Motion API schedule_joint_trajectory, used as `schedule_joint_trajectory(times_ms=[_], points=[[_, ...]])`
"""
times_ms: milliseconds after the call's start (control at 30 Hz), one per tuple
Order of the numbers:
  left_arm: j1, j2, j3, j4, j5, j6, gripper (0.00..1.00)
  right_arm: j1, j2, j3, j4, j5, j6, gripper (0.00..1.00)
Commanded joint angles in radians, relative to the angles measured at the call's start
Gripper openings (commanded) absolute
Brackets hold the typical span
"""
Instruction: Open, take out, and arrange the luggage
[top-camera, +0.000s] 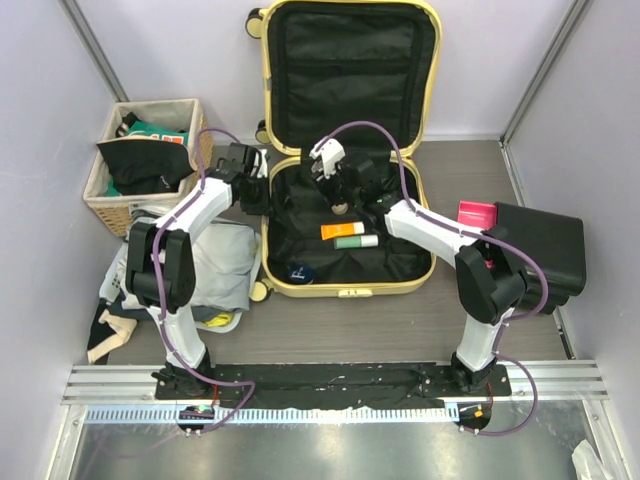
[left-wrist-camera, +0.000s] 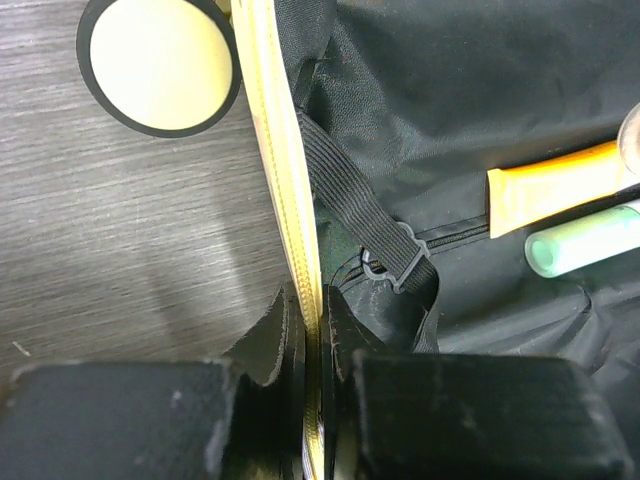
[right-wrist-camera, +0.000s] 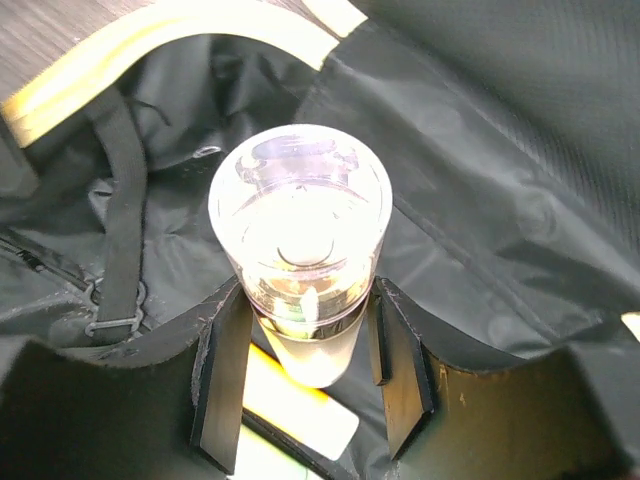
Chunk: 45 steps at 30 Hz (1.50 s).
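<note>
Down on a dark wood-grain tabletop, boxed in by pale lilac walls. Far left, a wicker basket stuffed with clothes, near the back corner.

Next along, left claw, pressed together on the yellow left rim of the luggage, just short of a cream caster wheel.

Centre stage, the luggage itself: wide open, base half flat on the tabletop, black lining facing up, lid propped upright against the back wall. Long axis left to right in front of the arms, hinge at the far end of the base.

Inside, an orange tube and a green tube side by side. Above them, right claw, fingers snug either side of a clear bottle; gripping or only flanking, impossible to tell.

Far right, a black case beside the luggage.
</note>
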Motion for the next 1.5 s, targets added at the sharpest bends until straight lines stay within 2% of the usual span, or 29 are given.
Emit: schedule_joint_trajectory(times_ms=[0,100,500,700,967,1333,1467], points=[[0.021,-0.125,0.028,0.018,0.032,0.037,0.0,-0.003,-0.08,-0.025,0.066,0.073,0.082,0.01],[0.021,-0.128,0.031,0.016,0.029,0.039,0.0,-0.003,-0.173,-0.064,0.063,0.145,0.114,0.01],[0.021,-0.131,0.034,0.016,0.078,0.02,0.0,-0.024,-0.607,-0.081,-0.319,0.424,0.22,0.01],[0.022,-0.132,0.034,0.016,0.093,0.014,0.0,-0.069,-0.732,-0.113,-0.457,0.602,0.227,0.01],[0.021,-0.135,0.031,0.028,0.138,-0.009,0.0,-0.299,-0.862,-0.176,-0.546,0.528,0.28,0.01],[0.021,-0.143,0.028,0.036,0.15,-0.012,0.0,-0.426,-0.836,-0.253,-0.528,0.488,0.267,0.01],[0.021,-0.143,0.026,0.035,0.15,-0.012,0.0,-0.459,-0.867,-0.346,-0.453,0.471,0.272,0.01]])
